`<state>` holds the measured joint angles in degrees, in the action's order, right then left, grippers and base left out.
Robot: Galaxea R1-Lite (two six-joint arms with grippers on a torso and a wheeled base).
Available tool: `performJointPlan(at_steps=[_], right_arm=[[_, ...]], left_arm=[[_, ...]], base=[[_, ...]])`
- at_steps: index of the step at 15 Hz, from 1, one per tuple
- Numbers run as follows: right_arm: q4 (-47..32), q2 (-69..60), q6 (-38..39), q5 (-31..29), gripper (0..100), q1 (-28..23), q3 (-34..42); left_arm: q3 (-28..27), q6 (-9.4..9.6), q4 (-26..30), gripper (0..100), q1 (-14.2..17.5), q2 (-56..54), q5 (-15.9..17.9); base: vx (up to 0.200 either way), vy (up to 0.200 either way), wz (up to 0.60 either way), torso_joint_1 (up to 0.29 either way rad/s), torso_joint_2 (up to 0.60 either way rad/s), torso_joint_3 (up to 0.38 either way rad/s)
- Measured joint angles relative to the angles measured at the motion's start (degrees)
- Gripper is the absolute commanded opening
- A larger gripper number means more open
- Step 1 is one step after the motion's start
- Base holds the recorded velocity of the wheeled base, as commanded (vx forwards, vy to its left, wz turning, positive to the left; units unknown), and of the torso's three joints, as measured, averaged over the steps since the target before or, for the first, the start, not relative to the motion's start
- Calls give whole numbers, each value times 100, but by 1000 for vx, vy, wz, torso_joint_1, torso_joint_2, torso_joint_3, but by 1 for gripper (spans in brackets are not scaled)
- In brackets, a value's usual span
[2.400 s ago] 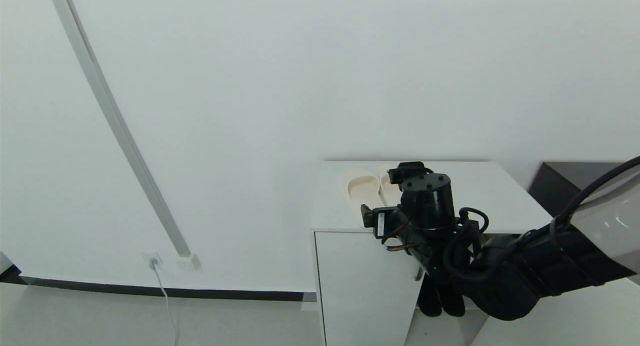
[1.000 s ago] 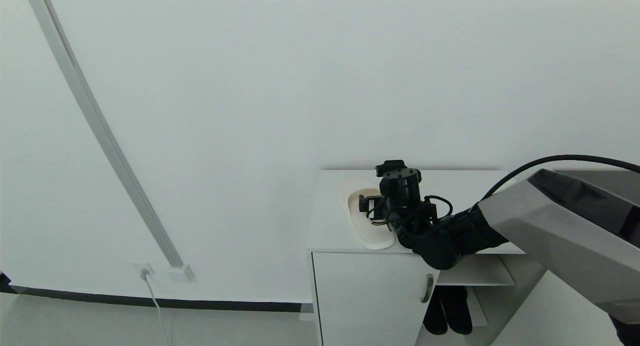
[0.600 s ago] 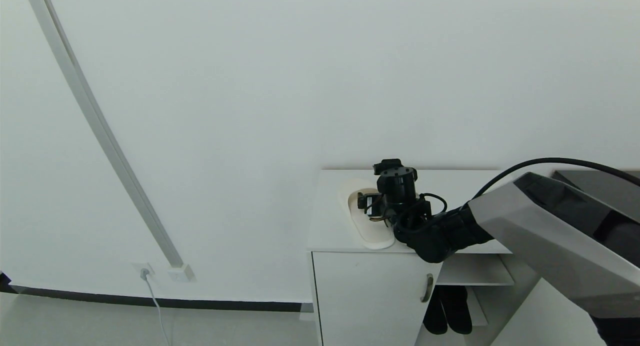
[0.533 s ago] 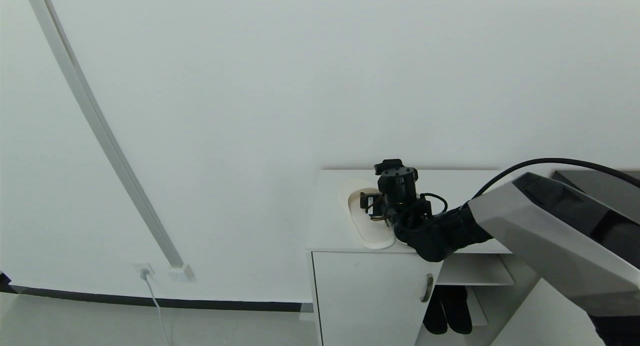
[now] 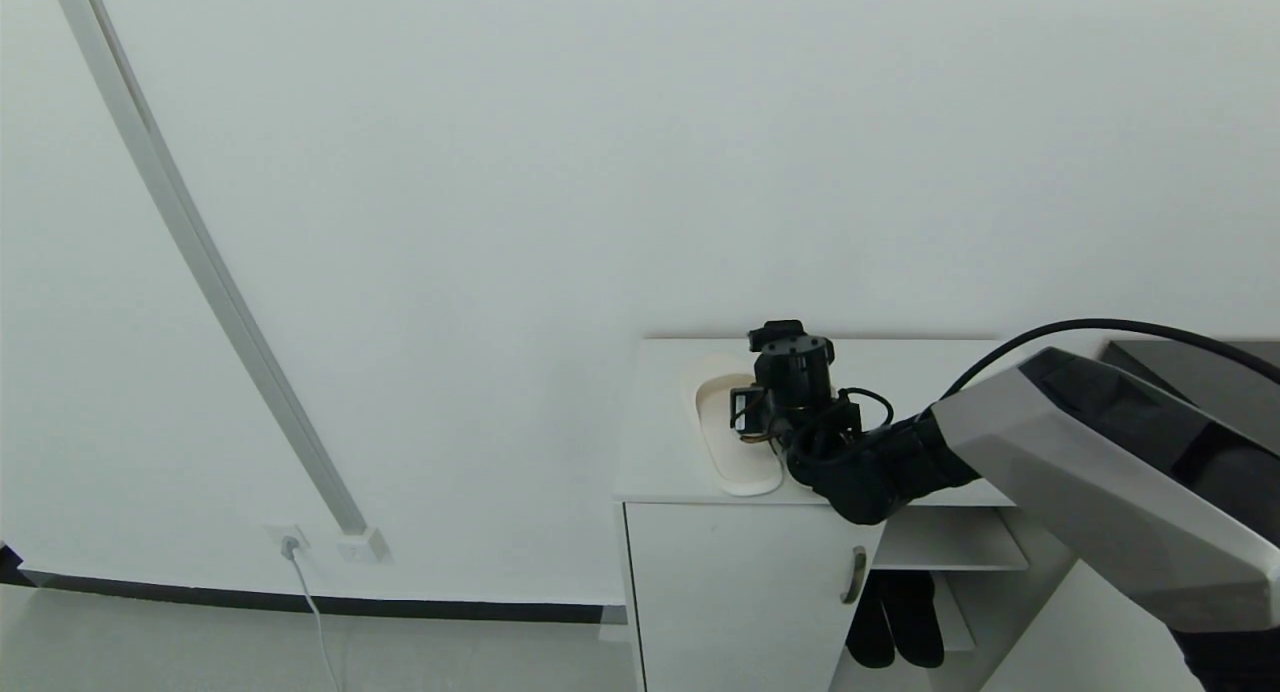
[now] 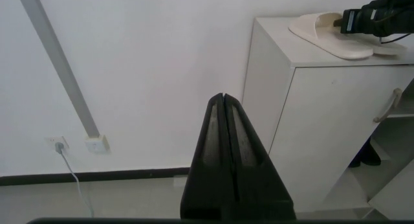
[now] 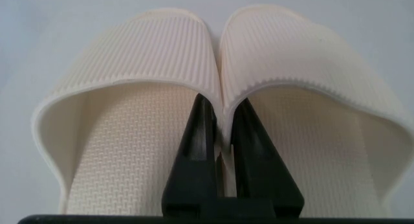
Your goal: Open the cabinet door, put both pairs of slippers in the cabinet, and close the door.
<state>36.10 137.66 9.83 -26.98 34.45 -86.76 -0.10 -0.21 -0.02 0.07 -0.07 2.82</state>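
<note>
Okay, the left end effector (image 6: 223, 98) hangs low, away from the cabinet (image 5: 730, 592), fingers pressed together, empty. The cabinet is open on its right side. Cream slippers (image 5: 735, 452) lie on the top surface (image 5: 660, 452), with the right end effector (image 7: 224, 104) clamped on their touching inner edges. Lower right, black slippers (image 5: 893, 622) sit inside. One pair stowed, I'd say; cream pair and door remain. Far left, a grey conduit (image 5: 190, 242) slants down the white wall toward a socket (image 5: 290, 547).
</note>
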Motion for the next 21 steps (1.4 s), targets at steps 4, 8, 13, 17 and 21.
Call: performJointPlan(at_steps=[4, 8, 13, 17, 21], right_arm=[[35, -74, 7, 13, 0, 9, 118], [216, -833, 11, 260, 0, 91, 995], [1030, -2228, -23, 667, 0, 483, 3167], [1345, -3454, -26, 1128, 0, 962, 4689], [1341, -3888, -28, 1225, 0, 1119, 4962]], left_arm=[[0, -1, -2, 0, 0, 0, 0], [0, -1, 0, 0, -5, 0, 0], [0, 11, 0, 0, 0, 0, 5], [0, 13, 0, 0, 0, 0, 5], [0, 0, 0, 0, -5, 0, -9]], base=[[0, 0, 0, 0, 0, 0], [0, 0, 0, 0, 0, 0], [0, 0, 0, 0, 0, 0], [0, 0, 0, 0, 0, 0], [0, 0, 0, 0, 0, 0]])
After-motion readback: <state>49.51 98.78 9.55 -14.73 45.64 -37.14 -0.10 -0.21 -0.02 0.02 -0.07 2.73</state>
